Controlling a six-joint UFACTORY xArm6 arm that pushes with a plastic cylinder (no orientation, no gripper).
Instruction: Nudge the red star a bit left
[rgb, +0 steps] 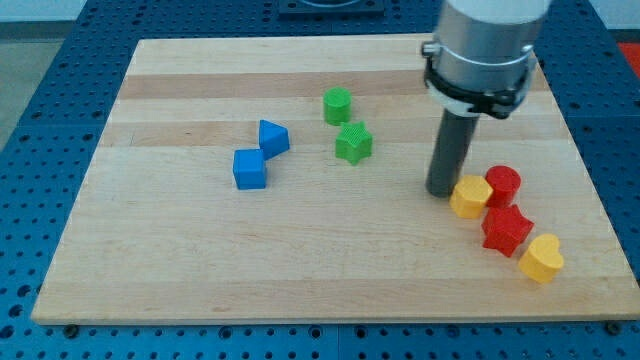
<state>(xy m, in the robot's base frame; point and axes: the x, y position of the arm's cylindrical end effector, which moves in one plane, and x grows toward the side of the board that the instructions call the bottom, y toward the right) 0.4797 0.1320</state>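
Note:
The red star (506, 229) lies at the view's right, lower part of the wooden board (200, 270). A yellow hexagon (470, 196) touches it at its upper left, a red cylinder (503, 184) sits just above it, and a yellow heart (541, 258) touches it at its lower right. My tip (441, 190) rests on the board just left of the yellow hexagon, up and left of the red star, apart from the star.
A green cylinder (338, 105) and a green star (353, 142) sit at the board's upper middle. A blue triangle-like block (272, 137) and a blue cube (250, 168) lie left of centre. The board's right edge runs to the right of the yellow heart, with bare board between.

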